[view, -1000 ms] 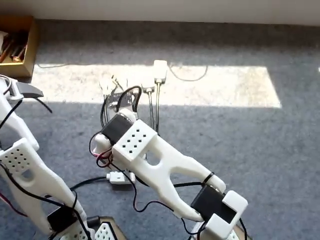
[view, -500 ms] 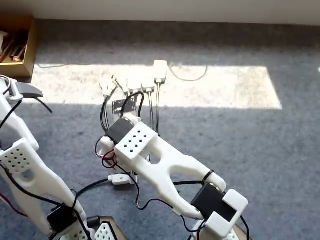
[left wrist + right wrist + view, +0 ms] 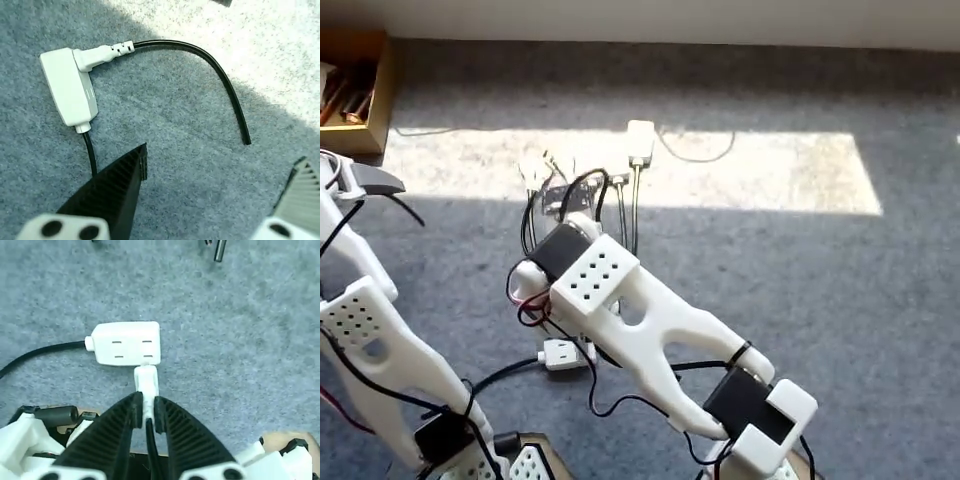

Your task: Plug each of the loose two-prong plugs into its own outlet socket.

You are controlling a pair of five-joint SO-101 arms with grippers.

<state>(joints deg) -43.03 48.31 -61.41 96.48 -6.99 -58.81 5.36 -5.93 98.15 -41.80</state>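
Observation:
My right gripper [image 3: 146, 407] is shut on a small white two-prong plug [image 3: 146, 382] with a black cord. The plug's front end meets the side of a white outlet block [image 3: 127, 343] lying on the grey carpet. In the high view the same outlet block [image 3: 560, 354] lies under the right arm's wrist [image 3: 565, 250]. My left gripper [image 3: 215, 170] hangs open over the carpet, a little short of a white plug body [image 3: 70, 92] on a black cable [image 3: 210, 65]. In the high view the left gripper [image 3: 365, 180] sits at the far left edge.
More white plugs [image 3: 640, 140] and black cords [image 3: 620, 215] lie in the sunlit strip beyond the right arm. A wooden box [image 3: 360, 90] stands at the back left. Open carpet [image 3: 840, 300] lies to the right.
The right arm's wrist drew back slightly, then pushed forward toward the sunlit strip. The outlet block shifted a little to the right. The left arm stayed put.

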